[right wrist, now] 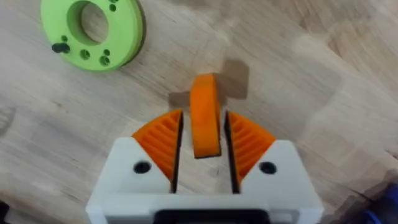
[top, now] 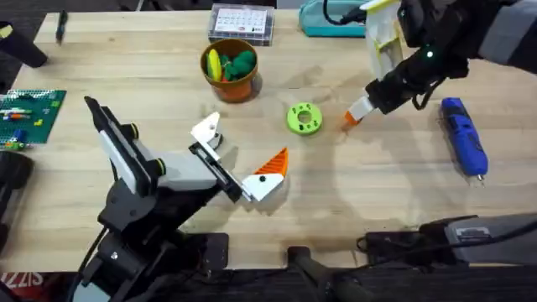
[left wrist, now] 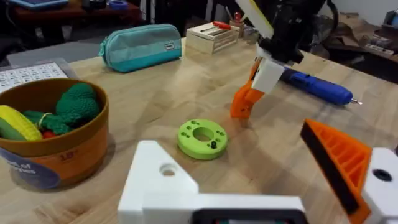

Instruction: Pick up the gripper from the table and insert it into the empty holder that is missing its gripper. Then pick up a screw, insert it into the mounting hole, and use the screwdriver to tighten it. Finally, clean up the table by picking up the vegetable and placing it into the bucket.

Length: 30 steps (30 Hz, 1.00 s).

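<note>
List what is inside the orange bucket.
The bucket holds a yellow toy and a dark green knitted toy, with a bit of red between them. Anything beneath them is covered.

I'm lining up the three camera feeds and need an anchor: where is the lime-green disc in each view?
Overhead: the lime-green disc lies mid-table, right of the orange bucket.
Left wrist: the disc lies centre frame, ahead of the white holder.
Right wrist: the disc is at upper left.
Shared landmark: the small orange gripper between the right gripper's fingers.
</note>
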Available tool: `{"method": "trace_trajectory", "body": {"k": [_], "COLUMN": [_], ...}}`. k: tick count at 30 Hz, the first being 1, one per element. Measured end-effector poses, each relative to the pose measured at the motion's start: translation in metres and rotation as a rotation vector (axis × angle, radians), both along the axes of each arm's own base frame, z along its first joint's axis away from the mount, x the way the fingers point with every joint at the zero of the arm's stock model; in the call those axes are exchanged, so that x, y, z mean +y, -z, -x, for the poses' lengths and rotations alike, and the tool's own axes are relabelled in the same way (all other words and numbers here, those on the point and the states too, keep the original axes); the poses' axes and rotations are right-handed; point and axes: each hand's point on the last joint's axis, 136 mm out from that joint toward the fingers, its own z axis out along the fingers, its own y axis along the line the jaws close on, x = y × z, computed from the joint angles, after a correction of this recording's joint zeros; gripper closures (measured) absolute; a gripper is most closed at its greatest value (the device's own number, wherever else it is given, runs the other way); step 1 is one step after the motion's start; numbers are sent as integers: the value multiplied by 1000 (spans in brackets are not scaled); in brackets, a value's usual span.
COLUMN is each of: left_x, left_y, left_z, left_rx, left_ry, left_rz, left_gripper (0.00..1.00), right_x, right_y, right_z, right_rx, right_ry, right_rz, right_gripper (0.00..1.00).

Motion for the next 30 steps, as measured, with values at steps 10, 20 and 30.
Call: {"method": "trace_trajectory", "body": {"k": [10, 20, 30], "left_x": [0, 0, 0], "left_y": [0, 0, 0], "left_z": [0, 0, 0], "left_rx": [0, 0, 0], "left_ry": [0, 0, 0], "left_rz": [0, 0, 0], "left_gripper": [13, 13, 13], "right_x": [0, 0, 4], "right_y": [-1, -45, -126], "right_z": [0, 3, 9], "right_rx": [-1, -71, -252], "right_ry": [-5, 5, 292], "right_rz": [1, -13, -181], "right_gripper": [983, 985, 986]}}
